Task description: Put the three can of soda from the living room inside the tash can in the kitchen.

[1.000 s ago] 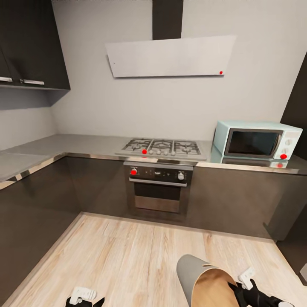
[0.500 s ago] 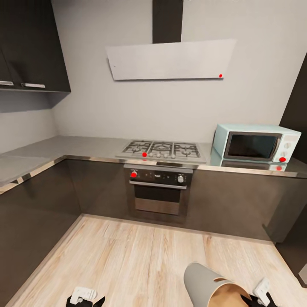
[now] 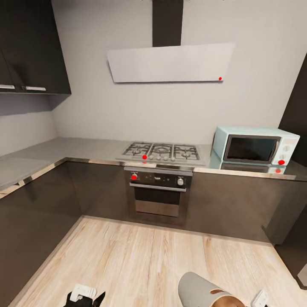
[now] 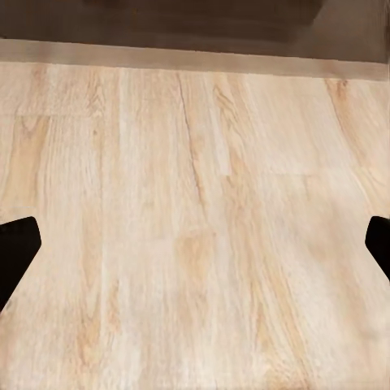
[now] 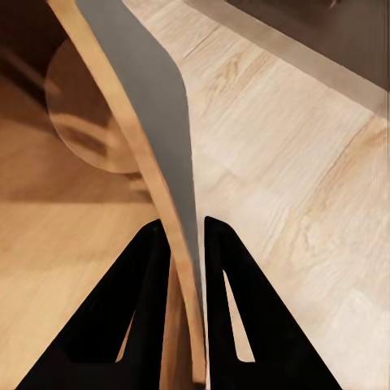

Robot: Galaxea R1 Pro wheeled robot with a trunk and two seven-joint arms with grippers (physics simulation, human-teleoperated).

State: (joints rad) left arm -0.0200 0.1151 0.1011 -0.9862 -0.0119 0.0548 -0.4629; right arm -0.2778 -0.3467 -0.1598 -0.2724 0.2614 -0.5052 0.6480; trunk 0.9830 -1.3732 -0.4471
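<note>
The tash can [image 3: 199, 289] lies tilted at the bottom of the head view, pale grey outside and orange-brown inside, above the pale wood floor of the kitchen. My right gripper [image 5: 187, 231] is shut on its rim, one black finger inside the wall [image 5: 142, 97] and one outside. The part of its inside that I see holds nothing. My left gripper [image 4: 195, 244] is open over bare floor, its fingertips [image 4: 16, 248] far apart. It is also at the lower left of the head view, left gripper [image 3: 84, 297]. The cans of soda are out of view.
Dark grey cabinets [image 3: 38, 213] run along the left and the back. An oven [image 3: 157, 192] with a gas hob [image 3: 162, 151] stands straight ahead under a grey hood [image 3: 170, 64]. A pale blue microwave [image 3: 255, 146] sits on the counter at the right. The wood floor [image 3: 140, 260] stretches between me and the oven.
The whole picture has slid down a little, so the camera moved. The tash can and my right gripper now sit lower in the frame, the grip unchanged.
</note>
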